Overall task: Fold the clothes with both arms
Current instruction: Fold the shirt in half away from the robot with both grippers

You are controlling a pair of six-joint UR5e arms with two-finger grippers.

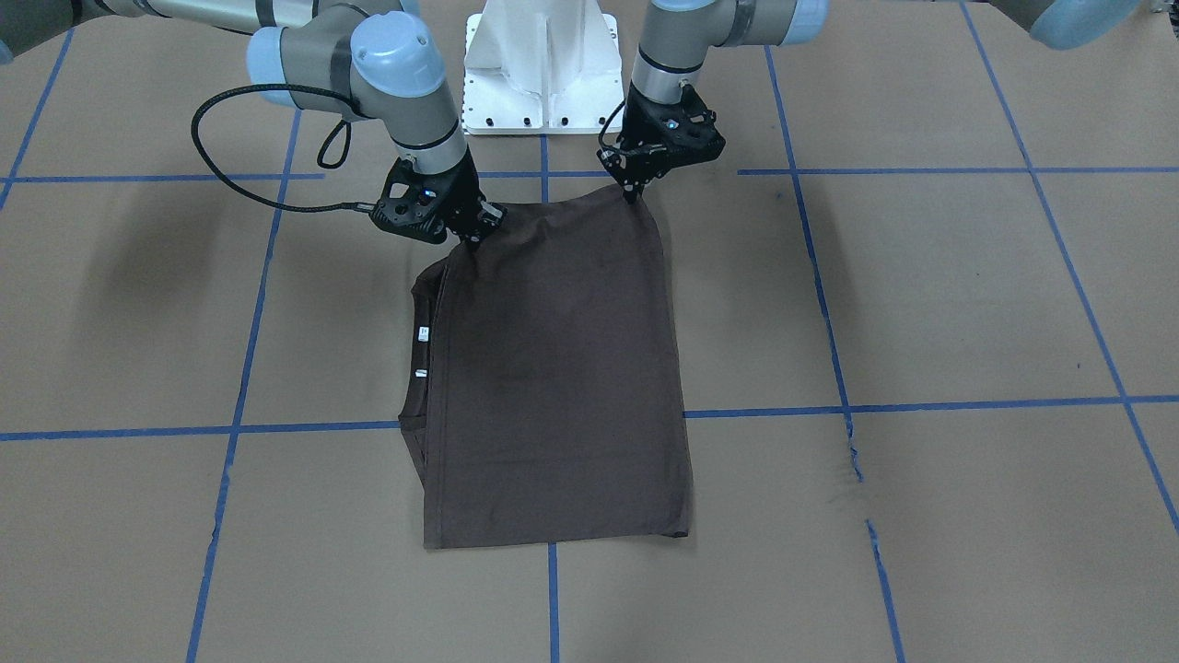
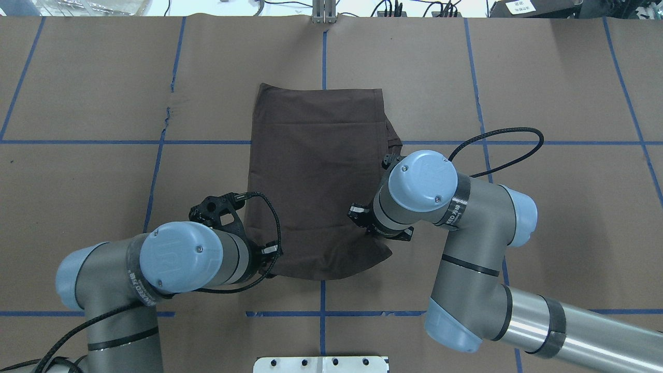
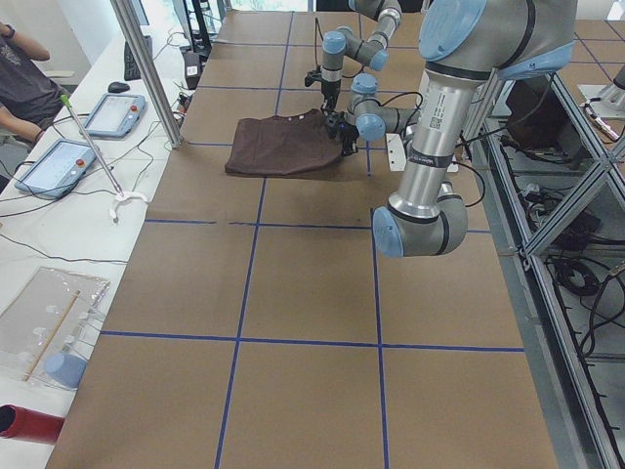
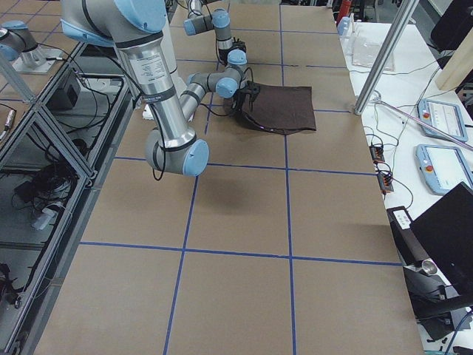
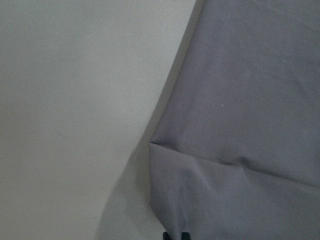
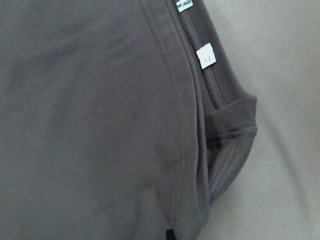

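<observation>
My left end effector (image 1: pixel 634 191) is clenched on one corner of the shirt (image 1: pixel 562 368). My right end effector (image 1: pixel 472 238) is clenched on the other corner of the same edge. That edge is the one closest to my base (image 1: pixel 542 64), and it is held up a little. The rest of the shirt lies flat in the middle of the desk (image 1: pixel 921 295), folded into a long shape. The collar (image 1: pixel 422 304) and two small white tags (image 1: pixel 423 333) peek out on my right side.
</observation>
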